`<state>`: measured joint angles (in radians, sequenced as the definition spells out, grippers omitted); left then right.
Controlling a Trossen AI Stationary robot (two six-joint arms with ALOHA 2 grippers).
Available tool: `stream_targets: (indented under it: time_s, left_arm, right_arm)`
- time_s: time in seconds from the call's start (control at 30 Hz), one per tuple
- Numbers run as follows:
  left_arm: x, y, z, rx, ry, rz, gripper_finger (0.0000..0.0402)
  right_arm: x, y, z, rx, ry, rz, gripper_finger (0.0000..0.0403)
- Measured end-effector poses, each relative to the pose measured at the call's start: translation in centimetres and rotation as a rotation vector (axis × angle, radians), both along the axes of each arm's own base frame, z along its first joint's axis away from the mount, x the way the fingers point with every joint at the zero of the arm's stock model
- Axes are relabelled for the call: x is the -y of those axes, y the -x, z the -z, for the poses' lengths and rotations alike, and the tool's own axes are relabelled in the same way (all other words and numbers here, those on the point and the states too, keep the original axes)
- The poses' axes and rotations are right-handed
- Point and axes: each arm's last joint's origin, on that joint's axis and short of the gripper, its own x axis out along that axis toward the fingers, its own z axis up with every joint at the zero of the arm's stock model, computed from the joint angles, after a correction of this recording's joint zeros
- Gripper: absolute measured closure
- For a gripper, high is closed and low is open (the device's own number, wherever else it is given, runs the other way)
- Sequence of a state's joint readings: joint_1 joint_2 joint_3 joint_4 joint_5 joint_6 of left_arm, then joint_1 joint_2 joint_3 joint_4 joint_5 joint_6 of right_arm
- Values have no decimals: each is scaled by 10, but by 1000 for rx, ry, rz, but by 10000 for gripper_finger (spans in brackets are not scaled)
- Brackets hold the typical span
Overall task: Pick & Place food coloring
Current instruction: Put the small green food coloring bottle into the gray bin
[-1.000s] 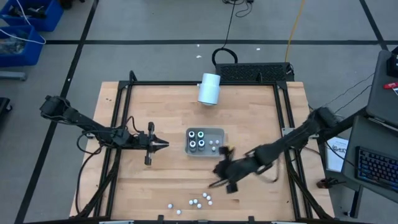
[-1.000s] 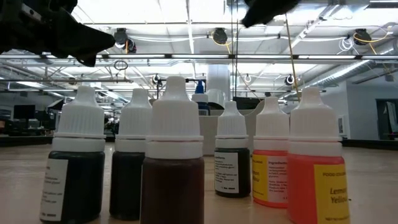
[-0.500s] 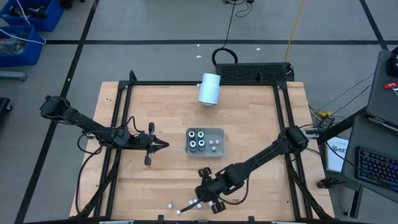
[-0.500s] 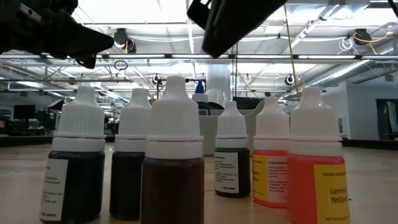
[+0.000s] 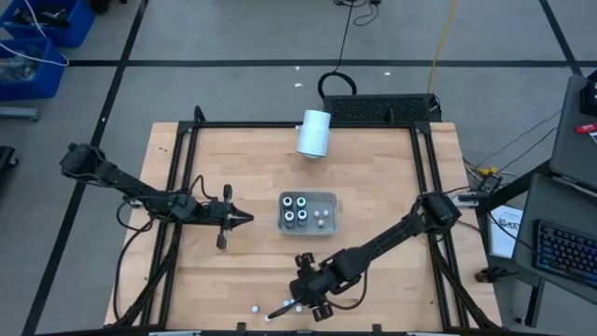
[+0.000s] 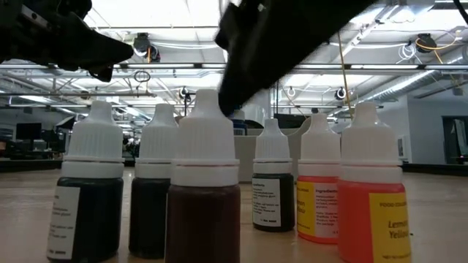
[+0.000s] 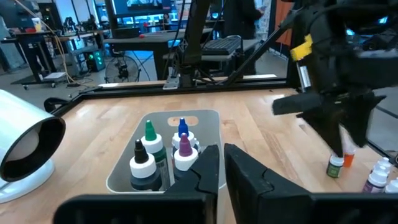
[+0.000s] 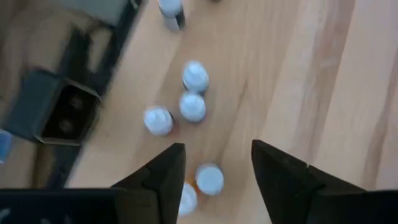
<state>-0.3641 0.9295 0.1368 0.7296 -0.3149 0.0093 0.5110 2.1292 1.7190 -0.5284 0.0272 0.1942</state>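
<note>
We see the right gripper (image 5: 297, 305) with its two dark fingers (image 8: 163, 174) spread apart and nothing between them, poised over the loose food coloring bottles (image 8: 194, 107) standing w/ white caps up on the wooden table (image 5: 373, 196) near its front edge. In the right wrist view, white caps sit just beyond the fingertips and one lies btwn them, none touched as far as we can tell. From the low view the same bottles (image 6: 205, 197) stand in a close row: dark, brown and orange liquids under white caps, with the right arm a dark shape above them. The left gripper (image 5: 244, 217) is clenched, fingers (image 7: 211, 171) all but meeting, holding nothing, hovering over the table left of the grey tray (image 5: 328, 198). That tray sits mid-table w/ more food coloring in it: in the left wrist view we make out green, blue and purple tips on the bottles inside (image 7: 163, 146). A large white cylinder (image 5: 314, 133) lies on its side near the table's back edge, well apart from both grippers.
</note>
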Motion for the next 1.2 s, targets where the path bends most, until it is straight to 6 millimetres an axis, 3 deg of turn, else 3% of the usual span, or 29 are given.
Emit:
stream_targets:
  time_s: [0.3,0.87,1.2]
  left_arm:
    - [0,0,0,0,6,-1,344]
    - [0,0,0,-1,11,-1,355]
    - [0,0,0,-1,12,-2,366]
  right_arm:
    - [1,2,4,-23,-26,46,233]
    - [6,7,23,-50,-32,80,236]
    - [6,4,21,-20,-49,80,236]
